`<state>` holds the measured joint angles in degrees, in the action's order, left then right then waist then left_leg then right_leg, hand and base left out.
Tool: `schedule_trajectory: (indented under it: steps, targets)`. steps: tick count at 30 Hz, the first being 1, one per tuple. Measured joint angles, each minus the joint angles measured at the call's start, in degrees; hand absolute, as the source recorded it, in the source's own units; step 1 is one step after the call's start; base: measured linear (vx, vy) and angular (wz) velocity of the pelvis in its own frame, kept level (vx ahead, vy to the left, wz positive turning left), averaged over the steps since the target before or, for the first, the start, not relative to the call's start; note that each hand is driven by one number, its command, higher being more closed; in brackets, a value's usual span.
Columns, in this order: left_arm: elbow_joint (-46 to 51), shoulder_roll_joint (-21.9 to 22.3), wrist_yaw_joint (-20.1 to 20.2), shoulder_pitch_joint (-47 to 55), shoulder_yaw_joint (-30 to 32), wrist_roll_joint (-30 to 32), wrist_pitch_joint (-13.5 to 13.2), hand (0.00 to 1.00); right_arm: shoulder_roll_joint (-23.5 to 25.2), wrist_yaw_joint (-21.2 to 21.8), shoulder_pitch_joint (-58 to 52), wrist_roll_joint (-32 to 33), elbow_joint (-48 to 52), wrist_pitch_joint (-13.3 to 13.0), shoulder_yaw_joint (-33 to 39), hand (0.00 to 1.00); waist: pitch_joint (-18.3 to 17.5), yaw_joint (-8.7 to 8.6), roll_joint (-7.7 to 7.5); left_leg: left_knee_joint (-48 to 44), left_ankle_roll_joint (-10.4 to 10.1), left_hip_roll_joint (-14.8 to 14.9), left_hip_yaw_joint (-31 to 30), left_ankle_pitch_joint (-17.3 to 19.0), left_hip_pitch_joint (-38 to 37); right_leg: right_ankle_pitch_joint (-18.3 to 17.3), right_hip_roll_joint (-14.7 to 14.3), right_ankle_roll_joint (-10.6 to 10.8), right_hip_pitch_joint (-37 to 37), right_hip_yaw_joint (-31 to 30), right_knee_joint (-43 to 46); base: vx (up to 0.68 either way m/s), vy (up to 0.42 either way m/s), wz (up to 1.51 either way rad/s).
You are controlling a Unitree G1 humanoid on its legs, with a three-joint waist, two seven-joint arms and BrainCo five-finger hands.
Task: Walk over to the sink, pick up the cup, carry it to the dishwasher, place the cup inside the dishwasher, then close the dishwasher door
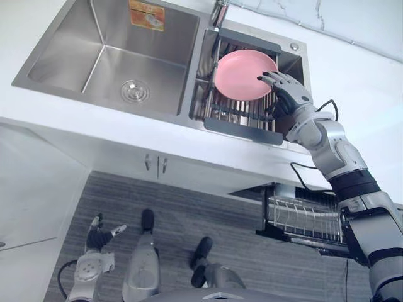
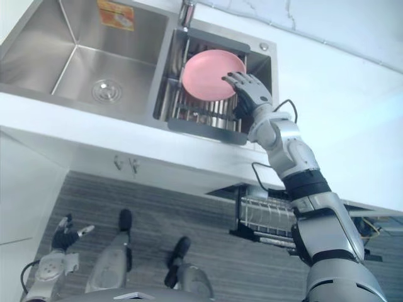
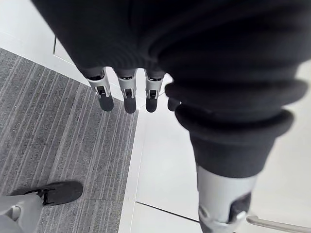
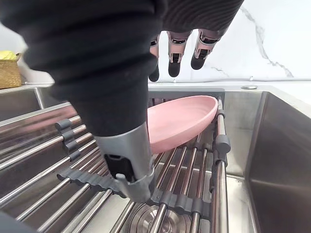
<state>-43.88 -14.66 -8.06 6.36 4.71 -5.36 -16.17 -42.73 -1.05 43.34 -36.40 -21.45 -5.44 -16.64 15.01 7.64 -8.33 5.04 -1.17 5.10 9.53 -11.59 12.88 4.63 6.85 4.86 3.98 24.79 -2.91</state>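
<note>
pink plate (image 1: 242,75): edge hid by R robot hand (image 1: 286,91) | sink (image 1: 63,56): cut off

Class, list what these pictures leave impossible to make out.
Left eye view: whether the right hand touches the pink dish; it overlaps the rim.
Right wrist view: part of the dish, behind the hand's cover.
Left eye view: right end of the dishwasher rack, behind the right arm.

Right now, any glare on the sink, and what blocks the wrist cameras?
Left eye view: soft sheen on the left basin, none on the pink plate. Right wrist view: the right robot hand covers much of the drying rack. Left wrist view: the left robot hand covers much of the white cabinet.
</note>
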Motion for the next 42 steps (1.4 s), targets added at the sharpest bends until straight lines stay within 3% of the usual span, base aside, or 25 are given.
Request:
schedule_trajectory:
  steps: [23,42]
  targets:
    - [0.96,-0.72,-0.23,0.09,1.96,-0.06,0.09,0.00,0.05,-0.04,5.55,0.06,-6.83,1.63,-2.96,0.00,0.05,2.24,-0.07,-0.01,-0.06,0.02,-1.56,-0.64,2.35,0.10,-0.11,-0.05,1.26,1.53,-0.41,0.02,0.001,0.03]
    - [3.46,-1.21,0.13,0.17,1.96,-0.12,0.07,0.00,0.04,4.27,9.00,0.17,-9.61,2.58,-4.60,0.00,2.81,3.10,-0.75,-0.02,-0.15,0.07,-1.65,-0.66,3.09,0.14,-0.13,-0.10,1.85,1.89,-0.37,0.02,0.003,0.00]
